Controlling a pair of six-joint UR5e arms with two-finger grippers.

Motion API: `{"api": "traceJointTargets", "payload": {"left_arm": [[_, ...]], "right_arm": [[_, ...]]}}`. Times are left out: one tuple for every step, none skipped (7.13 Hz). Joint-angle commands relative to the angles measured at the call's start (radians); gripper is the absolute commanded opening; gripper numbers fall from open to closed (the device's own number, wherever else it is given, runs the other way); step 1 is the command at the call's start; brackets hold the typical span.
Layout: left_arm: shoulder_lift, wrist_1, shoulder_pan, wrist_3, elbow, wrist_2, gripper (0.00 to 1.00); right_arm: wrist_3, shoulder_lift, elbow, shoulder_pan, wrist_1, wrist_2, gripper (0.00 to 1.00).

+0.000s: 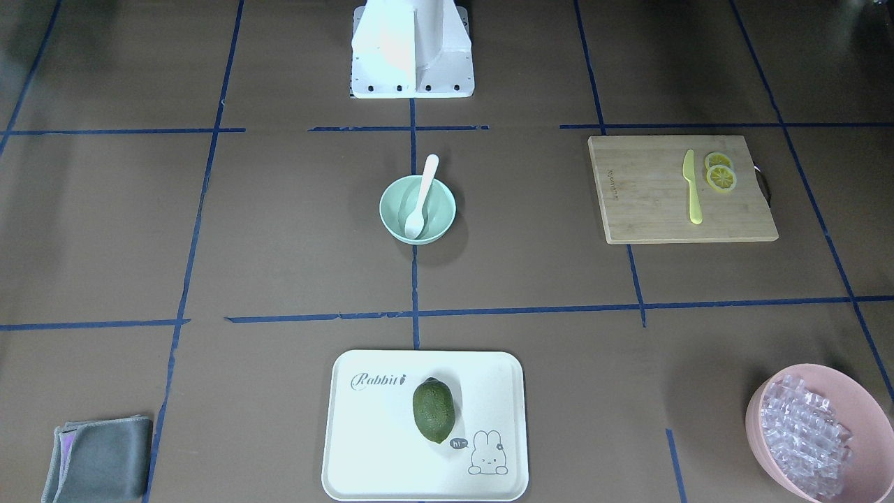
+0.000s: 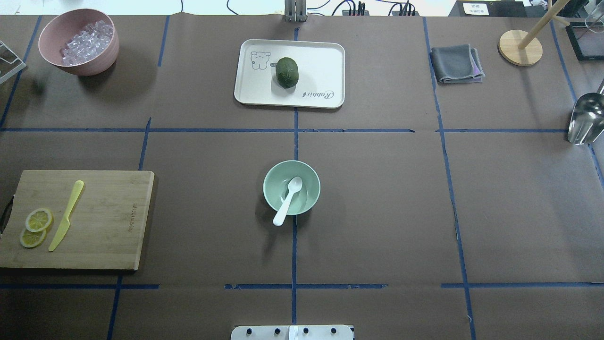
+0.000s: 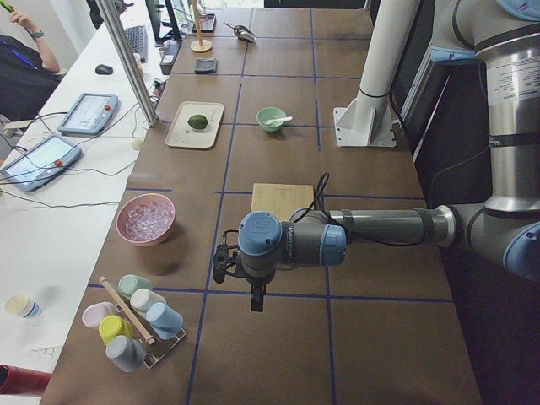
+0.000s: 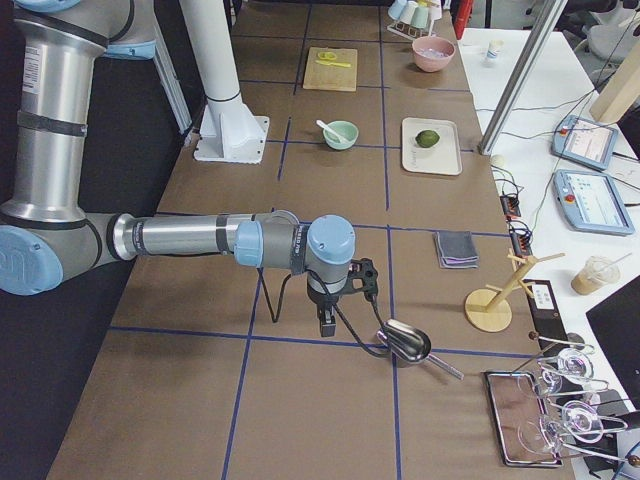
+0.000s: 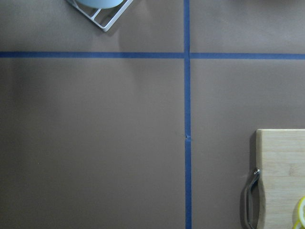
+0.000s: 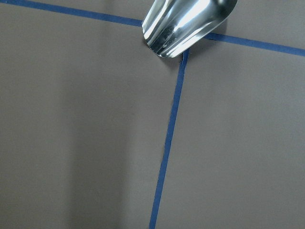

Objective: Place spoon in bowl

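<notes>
The white spoon (image 1: pixel 421 197) lies in the mint-green bowl (image 1: pixel 444 216) at the table's middle, scoop down inside and handle resting over the rim toward the robot. Both also show in the overhead view, the spoon (image 2: pixel 288 200) and the bowl (image 2: pixel 312 182). My left gripper (image 3: pixel 256 297) shows only in the exterior left view, hovering over the table far from the bowl (image 3: pixel 270 118). My right gripper (image 4: pixel 326 325) shows only in the exterior right view, above the table beside a metal scoop, far from the bowl (image 4: pixel 341 135). I cannot tell whether either gripper is open or shut.
A wooden cutting board (image 2: pixel 108 222) holds a yellow knife (image 2: pixel 66 215) and lemon slices (image 2: pixel 37 220). A pink bowl (image 2: pixel 94 59) of ice cubes, a white tray (image 2: pixel 321 66) with a green fruit (image 2: pixel 287 72), a grey cloth (image 2: pixel 455 63), a metal scoop (image 2: pixel 585 118) and a wooden stand (image 2: pixel 520 47) lie around.
</notes>
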Motion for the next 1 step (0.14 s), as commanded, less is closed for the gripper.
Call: {"api": "traceJointTargets", "payload": {"left_arm": [[0.013, 0.001, -0.001, 0.002, 0.013, 0.006, 1.00]], "right_arm": [[0.000, 0.000, -0.004, -0.012, 0.000, -0.001, 1.00]]}}
